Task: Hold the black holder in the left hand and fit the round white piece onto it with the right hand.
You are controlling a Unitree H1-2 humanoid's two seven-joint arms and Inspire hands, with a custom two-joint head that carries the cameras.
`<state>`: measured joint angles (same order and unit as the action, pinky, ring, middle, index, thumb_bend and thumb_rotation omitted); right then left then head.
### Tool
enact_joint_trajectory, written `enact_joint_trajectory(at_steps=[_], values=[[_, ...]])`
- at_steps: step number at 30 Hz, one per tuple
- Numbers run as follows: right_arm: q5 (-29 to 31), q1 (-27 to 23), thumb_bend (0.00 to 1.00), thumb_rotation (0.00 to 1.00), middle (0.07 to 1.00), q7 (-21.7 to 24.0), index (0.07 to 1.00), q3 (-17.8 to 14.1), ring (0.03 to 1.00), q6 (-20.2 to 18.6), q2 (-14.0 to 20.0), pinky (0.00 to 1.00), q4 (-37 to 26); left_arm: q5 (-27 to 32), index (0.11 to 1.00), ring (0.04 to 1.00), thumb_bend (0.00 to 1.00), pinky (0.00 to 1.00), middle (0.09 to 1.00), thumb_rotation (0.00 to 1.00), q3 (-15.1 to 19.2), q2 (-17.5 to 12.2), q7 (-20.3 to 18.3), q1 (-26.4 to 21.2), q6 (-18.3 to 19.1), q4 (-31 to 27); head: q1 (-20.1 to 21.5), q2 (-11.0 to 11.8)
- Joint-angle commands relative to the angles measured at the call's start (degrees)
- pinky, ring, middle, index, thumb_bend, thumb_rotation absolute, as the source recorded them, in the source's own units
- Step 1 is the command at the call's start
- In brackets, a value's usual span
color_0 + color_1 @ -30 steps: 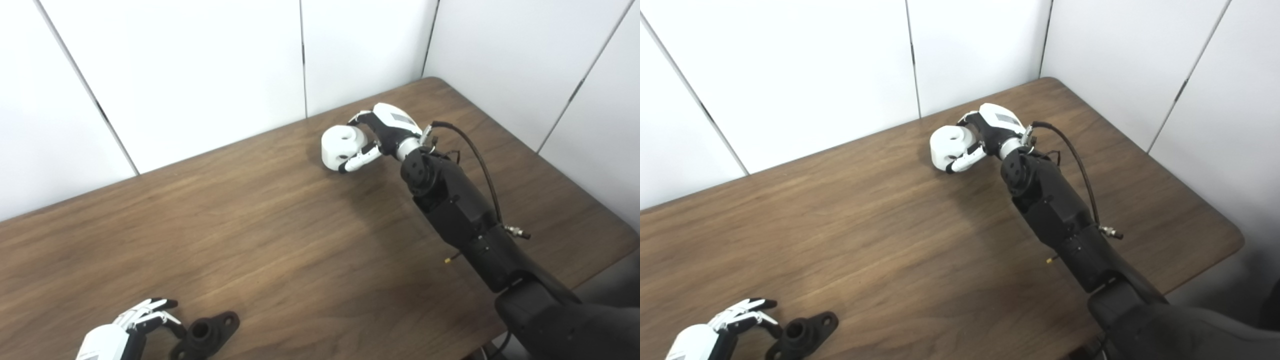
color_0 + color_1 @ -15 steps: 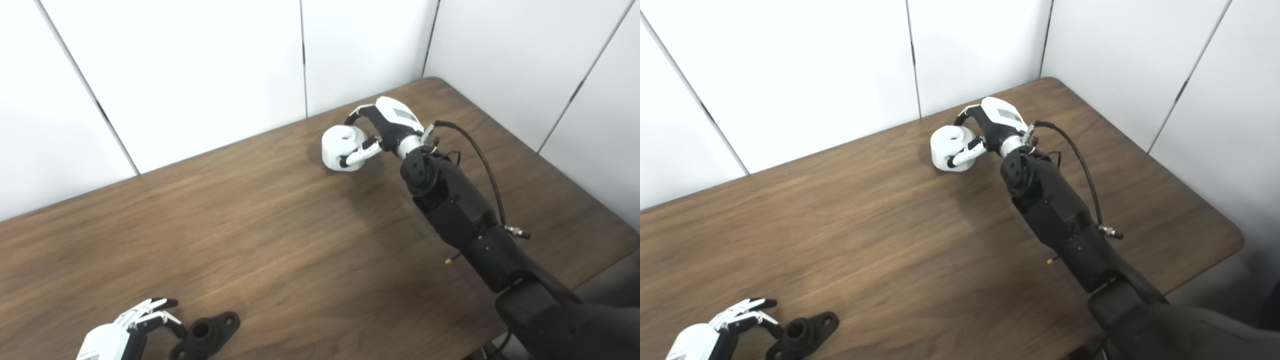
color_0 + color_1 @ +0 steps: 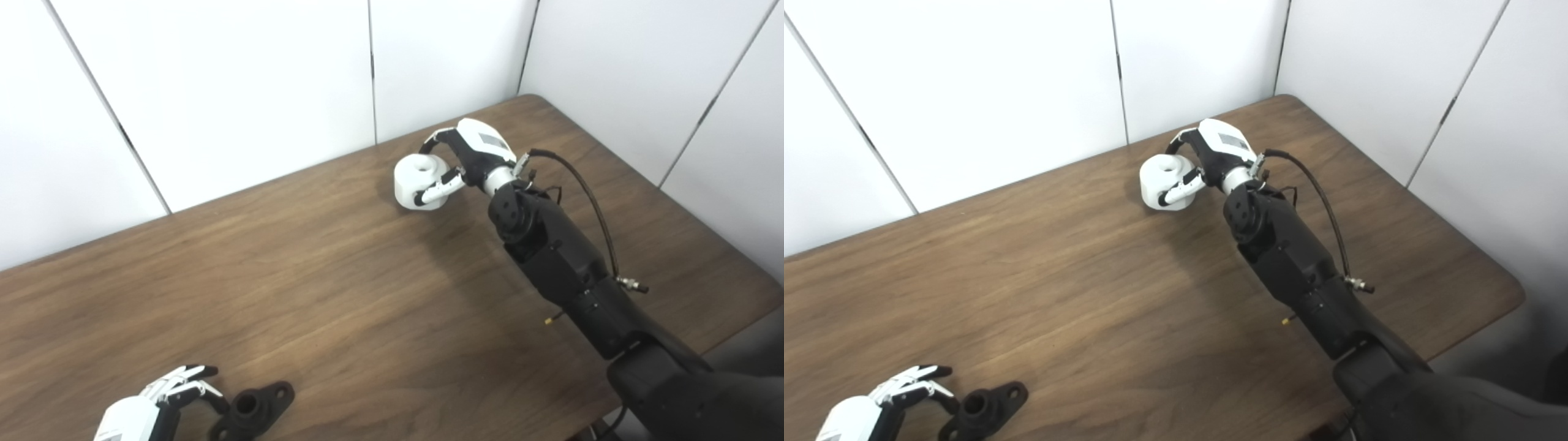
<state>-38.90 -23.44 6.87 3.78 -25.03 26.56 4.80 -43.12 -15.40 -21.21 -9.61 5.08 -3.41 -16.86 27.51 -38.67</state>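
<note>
While the round white piece [image 3: 418, 181] sits near the far edge of the brown wooden table [image 3: 343, 288], the robot's right hand [image 3: 465, 160] wraps around it, fingers [image 3: 432, 140] arched over its far side and the thumb [image 3: 436, 189] pressed along its near side. The piece is a squat cylinder with a hole in its top face, and it appears to rest on the table with the hand closed on it. The right arm [image 3: 563, 263], black with a cable looping off the wrist, reaches in from the lower right corner and stretches across the table toward the white wall panels [image 3: 245, 79] behind.

At the opposite end of the scene, near the bottom left edge, the black holder [image 3: 252, 411] lies flat on the table, a short upright tube on a base with ears on either side. The left hand [image 3: 156, 404] lies just beside it to the left, its fingers loosely curled and parted, holding nothing; whether the fingertips touch the holder's edge cannot be told. The holder and the white piece are well apart, with a long stretch of bare wood between them.
</note>
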Motion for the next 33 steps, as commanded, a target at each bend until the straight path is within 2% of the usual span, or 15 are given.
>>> enact_joint_trajectory(at_steps=[1,7,8,9,11,19,25,27,29,30,32,33], values=[[0.1,-2.0,0.77,0.23,0.853,-1.9,0.661,-0.5,0.911,1.4,1.6,0.81,-0.7,-0.4,0.487,0.854,0.52,0.82,0.799,0.04,-0.4,-0.5,-2.3,1.1,1.3,0.2,0.0,-0.1],[0.7,-1.9,0.76,0.2,0.842,-2.9,0.623,-0.8,0.912,2.7,1.5,0.8,-0.2,-0.3,0.487,0.859,0.52,0.83,0.801,0.04,-0.4,-0.5,-2.5,0.9,1.5,0.2,-0.1,0.0],[0.8,-1.8,0.64,0.18,0.84,-3.1,0.56,-0.9,0.914,2.7,1.5,0.81,-0.2,-0.2,0.487,0.857,0.52,0.82,0.8,0.04,-0.4,-0.4,-2.4,0.8,1.5,0.3,-0.2,0.1],[0.9,-1.8,0.58,0.16,0.839,-3.2,0.527,-1.0,0.917,2.7,1.5,0.81,-0.2,-0.2,0.487,0.856,0.52,0.82,0.799,0.04,-0.5,-0.4,-2.3,0.8,1.5,0.4,-0.2,0.0],[1.3,-1.7,0.54,0.15,0.838,-3.6,0.499,-1.1,0.919,3.0,1.5,0.82,-0.2,-0.1,0.487,0.855,0.52,0.82,0.798,0.04,-0.5,-0.3,-2.1,0.9,1.2,0.5,-0.4,0.1],[1.9,-1.4,0.52,0.14,0.805,-6.9,0.486,-1.1,0.896,5.8,1.6,0.83,0.3,-0.6,0.487,0.853,0.52,0.82,0.798,0.04,-0.7,-0.1,-2.2,0.8,1.4,0.3,-0.6,0.0],[1.9,-1.2,0.52,0.14,0.798,-7.3,0.487,-0.9,0.893,6.3,1.8,0.82,0.1,-0.7,0.487,0.854,0.52,0.82,0.797,0.04,-0.9,0.0,-1.9,0.8,1.1,0.5,-1.1,-0.1],[1.8,-0.7,0.52,0.13,0.797,-7.0,0.487,-0.7,0.893,6.4,2.0,0.82,-0.9,-0.8,0.487,0.853,0.52,0.82,0.796,0.04,-1.1,0.2,-1.7,0.9,1.0,0.6,-2.1,-0.3],[1.8,0.1,0.52,0.14,0.796,-6.5,0.487,-0.6,0.893,6.9,2.3,0.82,-2.5,-1.2,0.486,0.85,0.52,0.82,0.794,0.04,-1.4,0.6,-1.5,0.9,1.0,0.5,-6.4,-1.5],[1.8,0.6,0.52,0.14,0.793,-6.3,0.487,-0.4,0.893,7.3,2.5,0.82,-3.4,-1.5,0.486,0.85,0.52,0.82,0.793,0.04,-1.6,0.7,-1.5,0.9,1.1,0.4,-6.4,-1.5],[2.0,1.7,0.52,0.14,0.785,-5.5,0.486,-0.2,0.889,8.4,3.4,0.81,-5.5,-2.7,0.486,0.849,0.52,0.82,0.793,0.04,-2.3,1.4,-2.0,0.8,1.8,-0.4,-12.4,-2.9],[2.1,2.3,0.52,0.14,0.784,-5.0,0.486,-0.1,0.886,8.7,3.7,0.8,-6.6,-3.1,0.487,0.848,0.52,0.82,0.792,0.04,-2.5,1.7,-2.3,0.8,2.1,-0.8,-12.4,-2.9]])
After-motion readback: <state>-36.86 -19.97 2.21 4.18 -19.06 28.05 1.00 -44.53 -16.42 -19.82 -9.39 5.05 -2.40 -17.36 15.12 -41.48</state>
